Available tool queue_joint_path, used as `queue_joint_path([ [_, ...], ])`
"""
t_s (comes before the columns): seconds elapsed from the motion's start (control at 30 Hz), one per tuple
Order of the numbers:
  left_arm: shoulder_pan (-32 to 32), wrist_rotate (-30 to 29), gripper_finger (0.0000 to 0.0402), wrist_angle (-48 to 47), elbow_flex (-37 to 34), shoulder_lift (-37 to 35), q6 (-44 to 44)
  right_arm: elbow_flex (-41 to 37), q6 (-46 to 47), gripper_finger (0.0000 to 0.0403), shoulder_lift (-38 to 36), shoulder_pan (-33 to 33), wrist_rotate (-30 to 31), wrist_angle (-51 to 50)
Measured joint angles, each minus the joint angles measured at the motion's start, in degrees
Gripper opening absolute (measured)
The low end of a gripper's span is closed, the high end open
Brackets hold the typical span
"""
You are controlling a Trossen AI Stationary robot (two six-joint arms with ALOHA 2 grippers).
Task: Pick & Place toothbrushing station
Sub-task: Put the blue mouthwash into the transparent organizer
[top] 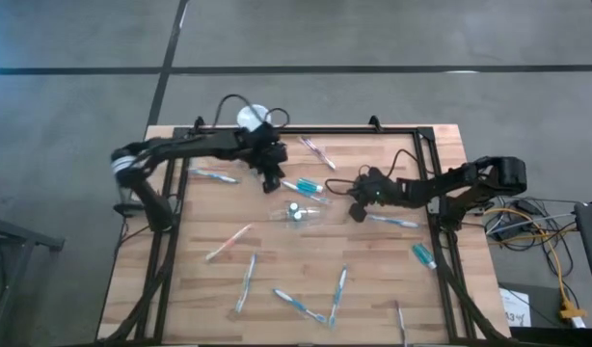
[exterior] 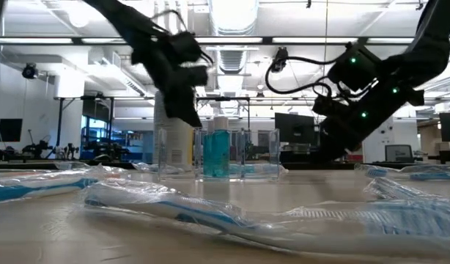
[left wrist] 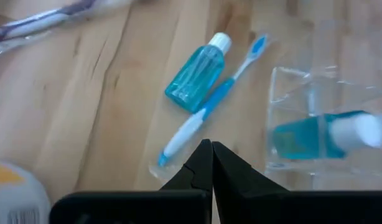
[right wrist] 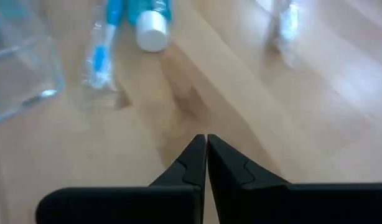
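The see-through toothbrushing station (top: pixel 294 213) stands on the wooden table near its middle, with a teal bottle inside; it also shows in the low view (exterior: pixel 232 155), the left wrist view (left wrist: pixel 321 118) and the right wrist view (right wrist: pixel 20 68). My left gripper (top: pixel 273 179) is shut and empty, just to the far left of the station, above the table (left wrist: pixel 211 151). My right gripper (top: pixel 358 209) is shut and empty, to the station's right (right wrist: pixel 206 144). A second teal bottle (left wrist: pixel 197 71) and a blue toothbrush (left wrist: pixel 206 109) lie flat between my left gripper and the station.
A white canister (top: pixel 253 118) with a yellow label stands at the table's far edge, behind my left gripper. Wrapped toothbrushes lie scattered: at the near side (top: pixel 301 304), at the left (top: pixel 214 175) and at the far side (top: pixel 317 150). Another teal bottle (top: pixel 423 255) lies at the right.
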Motion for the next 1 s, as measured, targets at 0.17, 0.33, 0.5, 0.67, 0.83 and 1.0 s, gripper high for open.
queue_joint_path([
  [0.17,0.4,0.0,0.0001,-9.3,12.3,10.7,4.2,-1.1,-1.6,0.0013,-0.5,-1.2,-2.1,2.1],
  [0.33,0.6,-0.3,0.0001,-20.6,24.8,20.1,8.3,-1.5,-2.2,0.0013,-0.5,-1.1,-2.1,2.8],
  [0.5,0.5,-0.7,0.0001,-27.0,32.3,25.8,10.7,-1.9,-2.2,0.0013,-0.5,-1.2,-2.1,2.8],
  [0.67,-0.1,-1.2,0.0001,-27.1,32.5,26.4,12.2,-2.2,-2.1,0.0013,-0.5,-1.2,-2.0,2.9],
  [0.83,-0.6,-1.4,0.0001,-27.1,31.9,26.4,15.3,-2.2,-2.0,0.0013,-0.5,-1.2,-2.0,3.1],
  [1.0,-1.8,-3.3,0.0001,-27.0,31.5,26.4,18.9,-2.2,-1.8,0.0013,-0.5,-1.2,-2.0,4.3],
])
